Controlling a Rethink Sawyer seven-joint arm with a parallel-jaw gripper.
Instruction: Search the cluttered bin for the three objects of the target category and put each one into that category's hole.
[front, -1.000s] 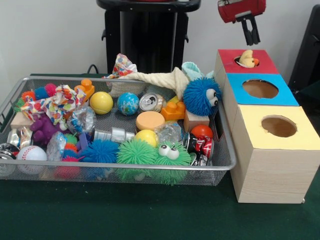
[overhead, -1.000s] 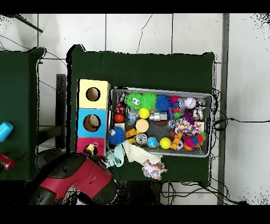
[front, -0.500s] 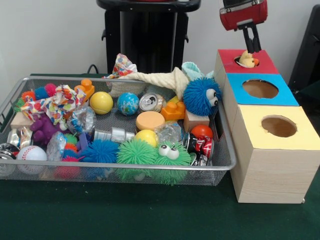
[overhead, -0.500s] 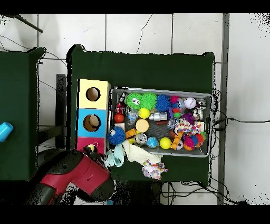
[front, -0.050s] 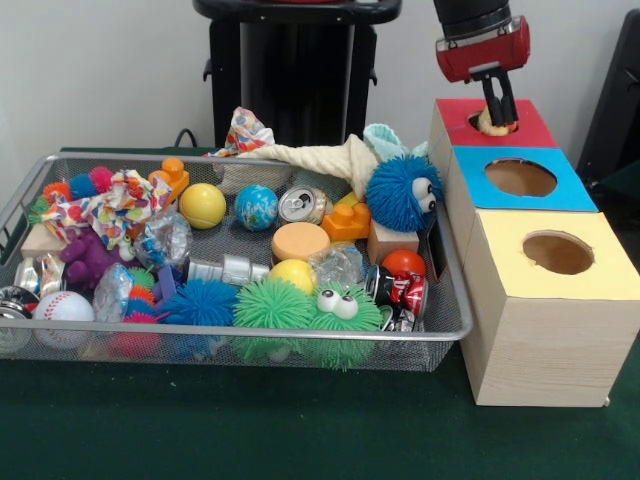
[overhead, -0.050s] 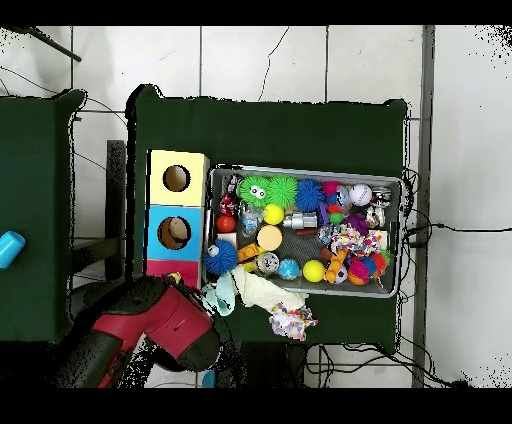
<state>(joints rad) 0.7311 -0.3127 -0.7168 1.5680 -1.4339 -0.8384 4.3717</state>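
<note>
Presently, in the front view, the gripper (front, -0.050s: 497, 110) stands at the red-topped box (front, -0.050s: 532, 124), its 2 fingers closed together, empty, at a pale yellow toy (front, -0.050s: 489, 121) sitting in that hole. The mesh bin (front, -0.050s: 250, 345) lies left. Overhead, the red arm (overhead, -0.050s: 165, 322) covers the red-topped box; fingers hidden.
</note>
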